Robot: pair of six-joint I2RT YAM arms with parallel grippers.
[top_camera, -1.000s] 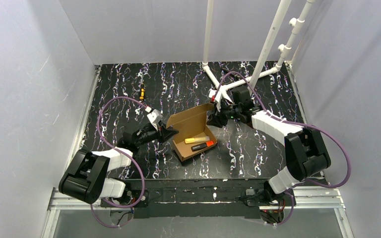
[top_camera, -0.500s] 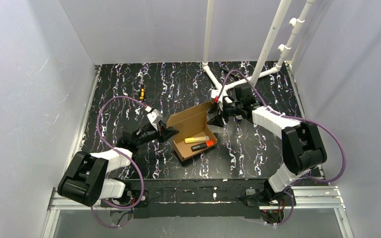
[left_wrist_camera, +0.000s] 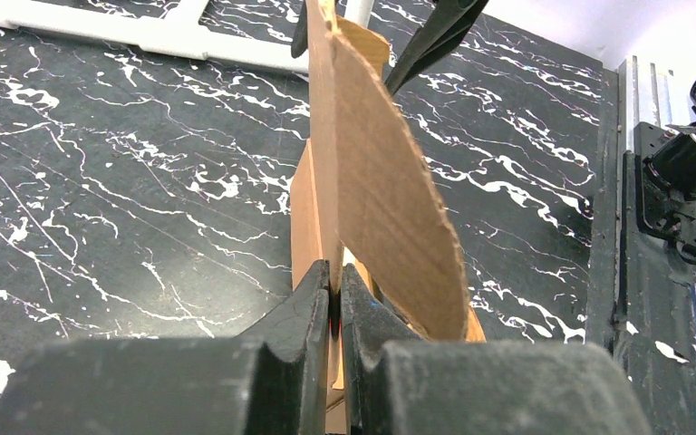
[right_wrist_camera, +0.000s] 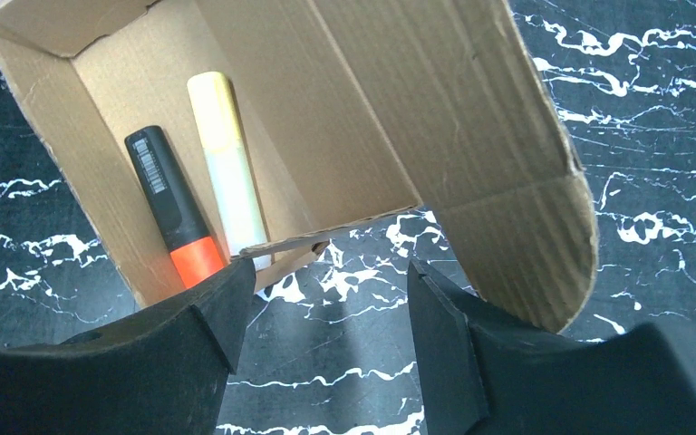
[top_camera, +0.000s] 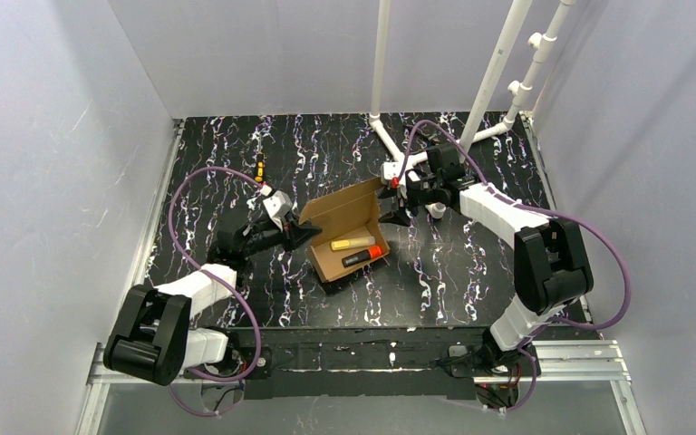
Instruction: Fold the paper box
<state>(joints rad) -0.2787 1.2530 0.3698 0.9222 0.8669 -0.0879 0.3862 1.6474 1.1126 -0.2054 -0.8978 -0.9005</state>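
Observation:
The paper box (top_camera: 349, 263) is brown cardboard, open, in the middle of the table, with its lid (top_camera: 342, 209) standing up. A yellow highlighter (top_camera: 352, 243) and a black-and-orange marker (top_camera: 362, 256) lie inside. My left gripper (top_camera: 304, 235) is shut on the lid's left end; the left wrist view shows its fingertips (left_wrist_camera: 319, 288) pinching the cardboard edge (left_wrist_camera: 362, 172). My right gripper (top_camera: 390, 211) is open at the lid's right end. In the right wrist view its jaws (right_wrist_camera: 322, 313) stand apart over bare table, beside the lid's rounded side flap (right_wrist_camera: 517, 217), with the highlighter (right_wrist_camera: 222, 154) and marker (right_wrist_camera: 170, 207) visible.
A white pipe frame (top_camera: 417, 152) stands on the table behind the right gripper, with its uprights rising out of view. A small orange-and-black object (top_camera: 258, 167) lies at the back left. Grey walls enclose three sides. A black rail (left_wrist_camera: 671, 181) runs along the table edge.
The box has slid a little to the left and back with my left gripper. The lid stands at about the same angle. My right gripper has moved back and left along the lid's right end.

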